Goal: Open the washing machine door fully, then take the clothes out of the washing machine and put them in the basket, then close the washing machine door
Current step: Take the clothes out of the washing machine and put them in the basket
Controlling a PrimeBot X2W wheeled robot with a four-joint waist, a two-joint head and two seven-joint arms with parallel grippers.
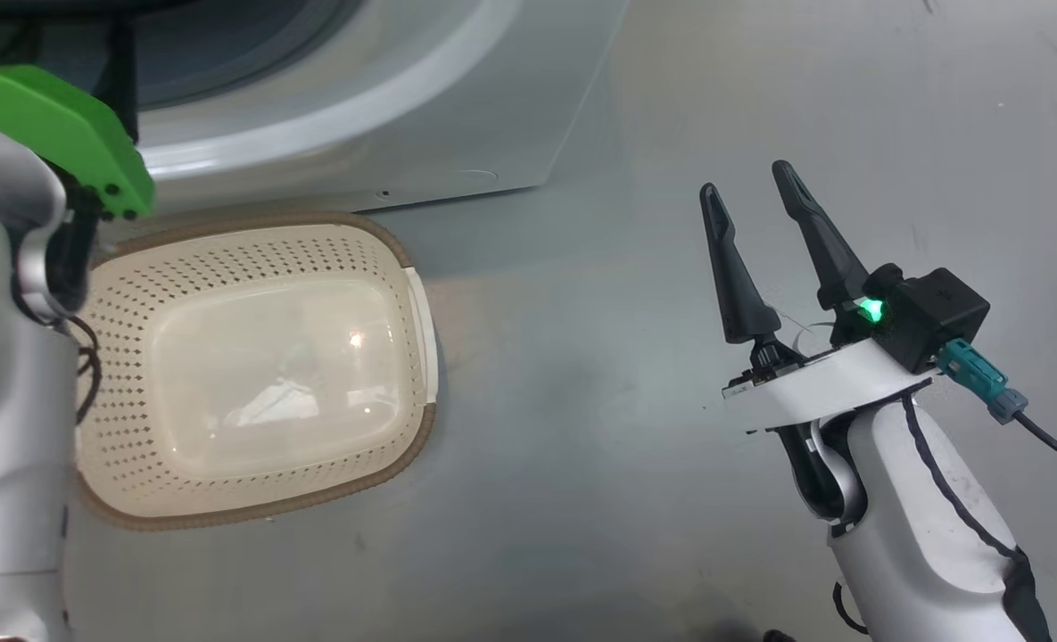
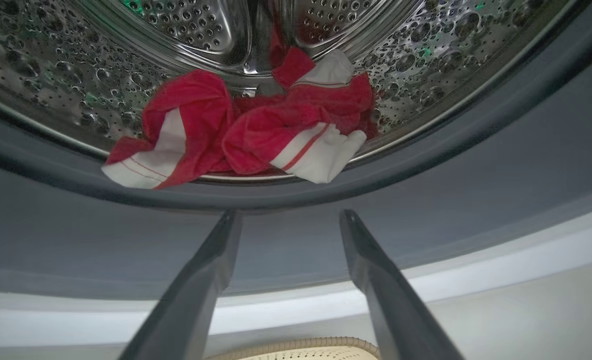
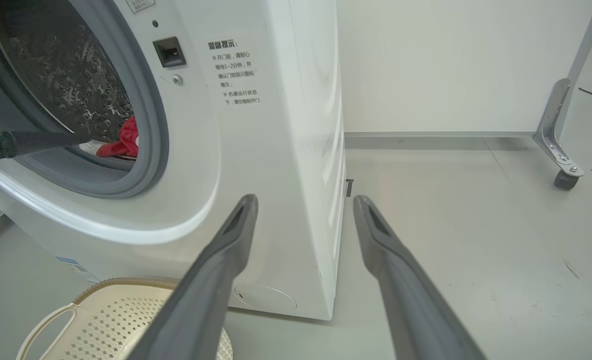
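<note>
The left claw (image 2: 291,214), open and empty, could snag the grey seal (image 2: 475,165) or lift only part of the clothes (image 2: 276,135); the right claw (image 1: 746,176) hangs open, empty.

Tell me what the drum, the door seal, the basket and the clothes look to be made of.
Drum: polished steel by its mirror glare and punched holes. Door seal: matte grey, probably rubber. Basket: glossy cream plastic, perforated walls; its brown rim looks woven, possibly moulded. Clothes: soft red and white fabric, crumpled into folds.
</note>
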